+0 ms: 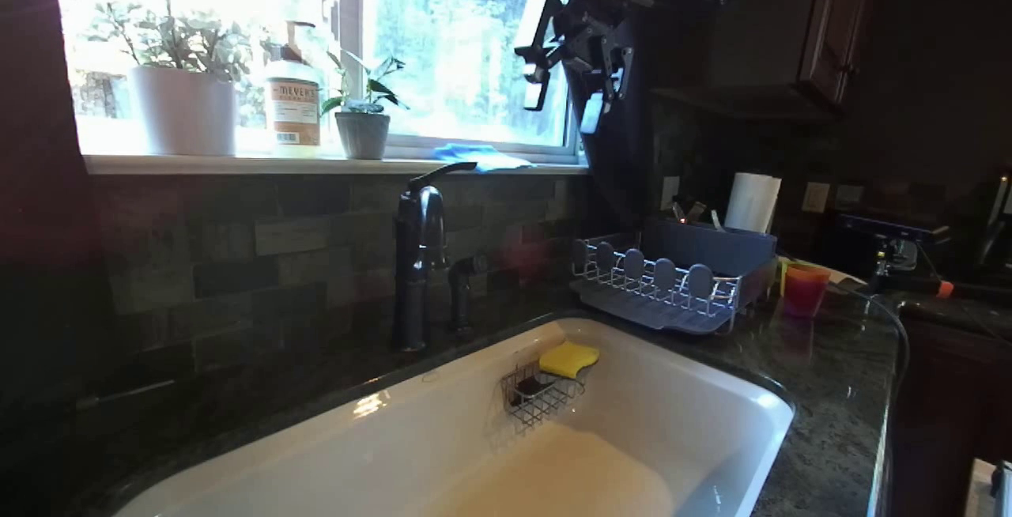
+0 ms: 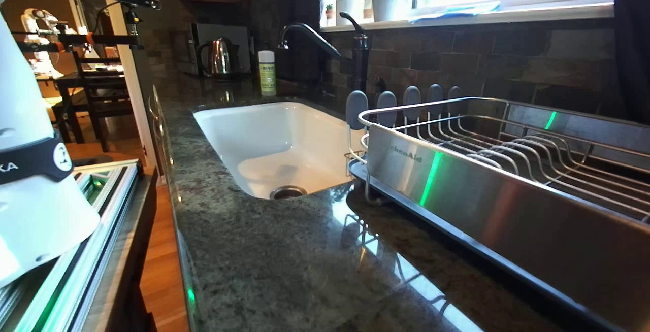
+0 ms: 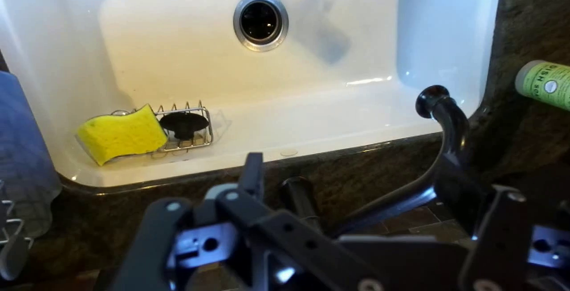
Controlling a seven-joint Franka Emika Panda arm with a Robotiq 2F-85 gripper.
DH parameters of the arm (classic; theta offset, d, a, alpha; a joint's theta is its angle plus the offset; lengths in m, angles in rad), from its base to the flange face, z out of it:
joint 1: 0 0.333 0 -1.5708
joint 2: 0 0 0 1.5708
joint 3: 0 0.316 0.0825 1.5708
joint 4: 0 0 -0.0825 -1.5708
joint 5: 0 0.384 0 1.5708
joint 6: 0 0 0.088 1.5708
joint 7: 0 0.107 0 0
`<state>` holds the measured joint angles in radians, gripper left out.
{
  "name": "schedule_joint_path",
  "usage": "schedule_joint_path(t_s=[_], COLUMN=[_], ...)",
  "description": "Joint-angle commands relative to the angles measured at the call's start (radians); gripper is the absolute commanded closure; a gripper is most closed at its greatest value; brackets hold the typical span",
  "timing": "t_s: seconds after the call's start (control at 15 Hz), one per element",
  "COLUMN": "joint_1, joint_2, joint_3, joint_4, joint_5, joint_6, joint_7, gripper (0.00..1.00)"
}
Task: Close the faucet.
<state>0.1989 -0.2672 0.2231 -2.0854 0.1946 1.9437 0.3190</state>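
Observation:
The faucet (image 1: pixel 411 272) is dark and upright behind the sink in both exterior views (image 2: pixel 360 63). Its thin lever handle (image 1: pixel 443 175) sits on top and slants upward, also in an exterior view (image 2: pixel 351 21). In the wrist view its curved spout (image 3: pixel 452 135) reaches over the sink edge; no water stream shows there. My gripper (image 1: pixel 563 110) is open and empty, in front of the window, above the faucet and off toward the dish rack, apart from it. In the wrist view the spread fingers are at the bottom, and the lever cannot be made out.
A white sink (image 1: pixel 680 390) lies in front of the faucet, with a yellow sponge (image 3: pixel 122 135) in a wire caddy. A short side sprayer (image 1: pixel 461 288) stands beside the faucet. A dish rack (image 1: pixel 672 280) is on the counter. Plants and a soap bottle (image 1: pixel 292 102) line the window sill.

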Motion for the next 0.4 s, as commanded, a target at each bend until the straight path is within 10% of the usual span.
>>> schedule_joint_path(t_s=[0.0, 0.33], joint_1=[-0.007, -0.01], joint_2=[-0.013, -0.038], joint_3=[0.007, 0.009], joint_4=[-0.013, -0.037], joint_5=[0.002, 0.002], joint_6=[-0.001, 0.0], joint_7=[0.015, 0.031], gripper=[0.0, 0.0])
